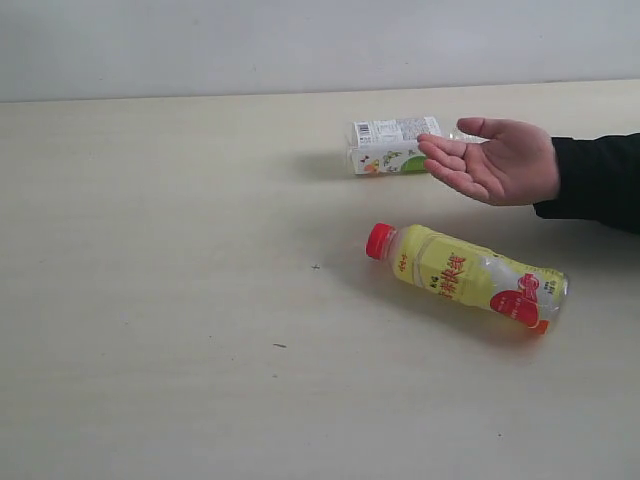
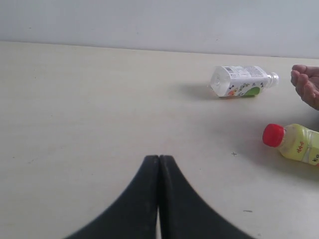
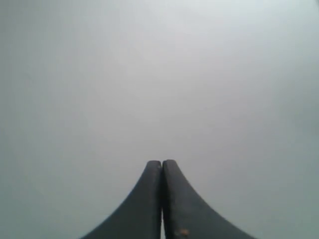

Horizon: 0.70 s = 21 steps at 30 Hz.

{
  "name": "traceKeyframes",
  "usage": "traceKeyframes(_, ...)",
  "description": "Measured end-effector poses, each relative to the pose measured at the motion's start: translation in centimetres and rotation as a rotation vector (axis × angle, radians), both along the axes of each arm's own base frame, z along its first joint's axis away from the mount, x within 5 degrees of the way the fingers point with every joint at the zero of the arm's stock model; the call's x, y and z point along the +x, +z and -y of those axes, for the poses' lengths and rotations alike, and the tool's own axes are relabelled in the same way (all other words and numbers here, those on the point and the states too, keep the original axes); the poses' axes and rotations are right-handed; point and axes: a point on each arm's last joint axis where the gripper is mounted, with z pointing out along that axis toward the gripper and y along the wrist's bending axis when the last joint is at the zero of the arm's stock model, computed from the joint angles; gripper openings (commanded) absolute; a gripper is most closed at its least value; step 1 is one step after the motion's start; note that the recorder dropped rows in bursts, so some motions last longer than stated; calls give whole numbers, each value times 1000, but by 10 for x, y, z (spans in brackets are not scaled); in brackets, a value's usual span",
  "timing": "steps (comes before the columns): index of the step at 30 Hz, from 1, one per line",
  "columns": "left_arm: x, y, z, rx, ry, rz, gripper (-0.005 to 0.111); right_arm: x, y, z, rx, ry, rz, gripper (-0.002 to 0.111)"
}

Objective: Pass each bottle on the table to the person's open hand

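Both grippers empty: left gripper (image 2: 159,159) jaws clenched together, nothing between them; right gripper (image 3: 162,163) same, and its camera sees only blank grey, no table. Neither arm shows in the exterior view

Two bottles in view on the pale cream matte table (image 1: 150,300), both lying on their sides:
- yellow plastic juice bottle with red cap (image 1: 468,278): nearer the exterior camera, in the open
- clear plastic bottle with white-and-green label (image 1: 388,147): further back, neck end hidden behind the person's open bare hand with black sleeve (image 1: 497,160), palm up, reaching in from the right; can't tell if they touch

No pick started, I'd say. Suggest yellow first, with the right arm since it's already moving. Open the jaws before descent, close across the body mid-length, not the cap, so it doesn't roll or pivot. Lift level, release only over the palm. Mind the fingers on the back bottle
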Motion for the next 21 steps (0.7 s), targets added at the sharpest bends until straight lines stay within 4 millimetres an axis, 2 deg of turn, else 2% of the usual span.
traceKeyframes(3, 0, 0, 0, 0, 0, 0, 0, 5, 34, 1, 3, -9, 3, 0)
traceKeyframes(5, 0, 0, 0, 0, 0, 0, 0, 17, 62, -2, -51, 2, -54, 0)
traceKeyframes(9, 0, 0, 0, 0, 0, 0, 0, 63, 112, -14, -270, 47, -327, 0)
traceKeyframes(13, 0, 0, 0, 0, 0, 0, 0, 113, 148, -15, -427, 71, -671, 0)
traceKeyframes(14, 0, 0, 0, 0, 0, 0, 0, 127, 147, -15, -463, 87, -796, 0)
traceKeyframes(15, 0, 0, 0, 0, 0, 0, 0, 152, 154, -15, -564, 140, -997, 0)
traceKeyframes(16, 0, 0, 0, 0, 0, 0, 0, 163, 155, -18, -618, 198, -1080, 0)
traceKeyframes(17, 0, 0, 0, 0, 0, 0, 0, 181, 153, -27, -725, 357, -1186, 0)
traceKeyframes(18, 0, 0, 0, 0, 0, 0, 0, 189, 151, -34, -786, 470, -1214, 0)
traceKeyframes(19, 0, 0, 0, 0, 0, 0, 0, 201, 148, -54, -886, 694, -1211, 0)
traceKeyframes(21, 0, 0, 0, 0, 0, 0, 0, 217, 137, -81, -1010, 918, -1219, 0)
